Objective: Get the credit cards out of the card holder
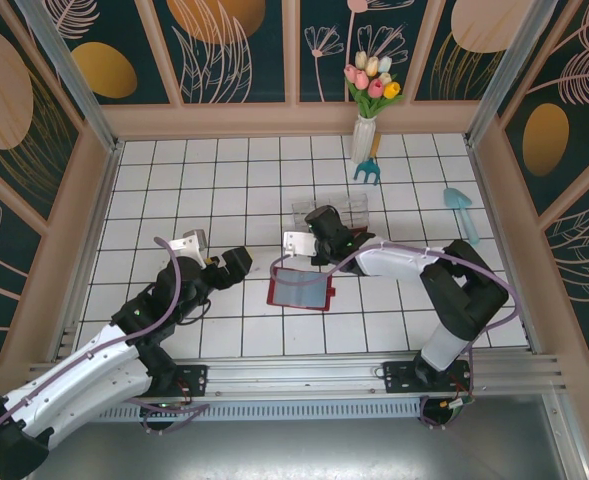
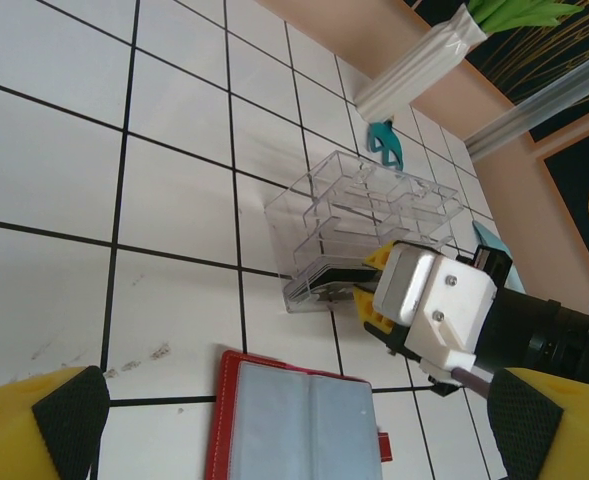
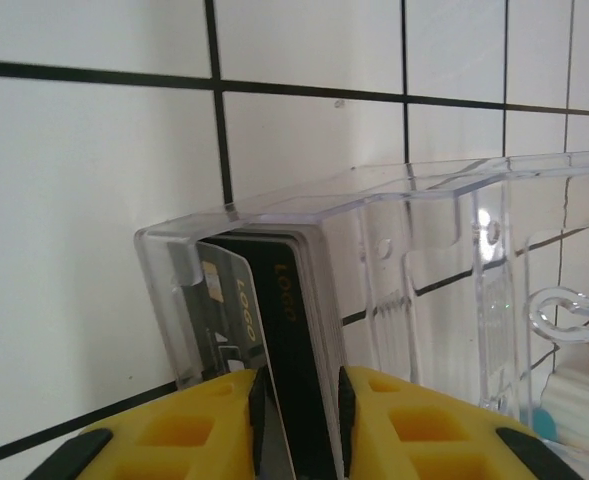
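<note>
The card holder lies open on the white tiles, red-edged with its grey inside up. No card is visible in its sleeves. Several credit cards stand on edge in an end compartment of a clear plastic box; a grey one leans against the black ones. My right gripper straddles that stack with its jaws a narrow way open, the pads close beside the cards. From the top view it sits at the box's near end. My left gripper hangs wide open just left of the card holder, holding nothing.
A white vase of tulips stands at the back wall, with a teal hand rake in front of it. A light blue trowel lies at the right. Walls enclose the tiled floor on three sides.
</note>
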### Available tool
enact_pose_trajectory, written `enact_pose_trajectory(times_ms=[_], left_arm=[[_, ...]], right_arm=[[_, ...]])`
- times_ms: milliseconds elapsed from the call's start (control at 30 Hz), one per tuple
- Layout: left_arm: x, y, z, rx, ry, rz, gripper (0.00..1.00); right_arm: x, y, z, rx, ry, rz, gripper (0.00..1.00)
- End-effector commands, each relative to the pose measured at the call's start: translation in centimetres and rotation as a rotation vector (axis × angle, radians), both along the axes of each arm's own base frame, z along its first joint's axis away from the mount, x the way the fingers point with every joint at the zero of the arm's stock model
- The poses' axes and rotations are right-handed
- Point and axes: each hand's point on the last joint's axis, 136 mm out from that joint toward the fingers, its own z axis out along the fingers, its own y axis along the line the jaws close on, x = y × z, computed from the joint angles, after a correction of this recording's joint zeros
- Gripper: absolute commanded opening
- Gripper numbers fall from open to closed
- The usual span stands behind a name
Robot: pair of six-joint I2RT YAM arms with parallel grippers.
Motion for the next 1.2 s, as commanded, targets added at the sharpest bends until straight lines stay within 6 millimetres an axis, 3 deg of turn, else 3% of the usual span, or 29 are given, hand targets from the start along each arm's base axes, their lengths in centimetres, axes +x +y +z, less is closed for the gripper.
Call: enact_pose_trajectory(times_ms=[0, 300, 433, 600, 700, 800, 933, 967, 1067, 1167], left_arm=[[0.0, 0.5, -0.6, 0.012, 0.009, 0.02, 0.99], [-0.1, 0.6, -0.5, 0.011, 0.008, 0.021, 0.99], [0.1, 0.8, -0.3, 0.025, 0.001, 0.029, 0.99], [0.8, 1.1, 0.2, 0.082, -0.008, 0.055, 0.99], [1.8, 1.0, 0.3, 0.137, -0.012, 0.073, 0.99], [3.1, 2.0, 0.1, 0.215, -0.011, 0.156, 0.99], [4.6, 5.3, 0.4, 0.305, -0.044, 0.357, 0.99], [4.8, 5.9, 0.7, 0.317, -0.068, 0.397, 0.99], [5.3, 7.3, 2.1, 0.337, -0.167, 0.474, 0.99], [6.0, 9.0, 3.8, 0.479, -0.263, 0.555, 0.99]], right_arm=[[2.1, 0.3, 1.9, 0.057, -0.051, -0.07, 0.29], [3.0, 0.1, 3.0, 0.136, -0.046, -0.158, 0.28], [3.1, -0.4, 5.4, 0.264, -0.029, -0.259, 0.28], [2.6, -2.7, 9.4, 0.477, -0.026, -0.414, 0.37], [1.8, -4.9, 11.6, 0.644, -0.008, -0.522, 0.5], [0.9, -7.8, 13.7, 0.839, -0.02, -0.633, 0.99], [-0.8, -12.6, 15.1, 1.072, -0.076, -0.773, 0.99], [-0.8, -14.5, 15.2, 1.112, -0.115, -0.827, 0.99], [-1.2, -18.5, 14.7, 1.203, -0.196, -0.968, 0.99], [-1.0, -21.8, 13.2, 1.278, -0.238, -1.097, 0.99]])
